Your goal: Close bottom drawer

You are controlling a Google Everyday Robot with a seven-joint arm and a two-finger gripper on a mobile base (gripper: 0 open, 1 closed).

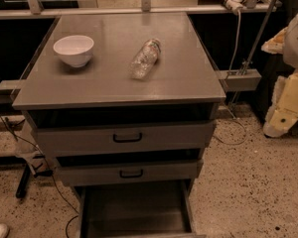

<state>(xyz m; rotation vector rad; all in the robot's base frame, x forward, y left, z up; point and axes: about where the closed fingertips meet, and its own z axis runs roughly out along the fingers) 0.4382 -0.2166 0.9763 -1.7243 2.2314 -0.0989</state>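
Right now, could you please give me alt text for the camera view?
The bottom drawer of the grey cabinet stands pulled out; the two above are slightly open. A white bowl and a toppled plastic bottle sit on top. The gripper hangs at the right edge, apart from the cabinet.

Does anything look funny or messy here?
Yes. The bottom drawer sticks far out, while the top drawer and middle drawer are open only a little. A plastic bottle lies on its side on the cabinet top, near an upright white bowl. The gripper is off to the right, clear of the cabinet.
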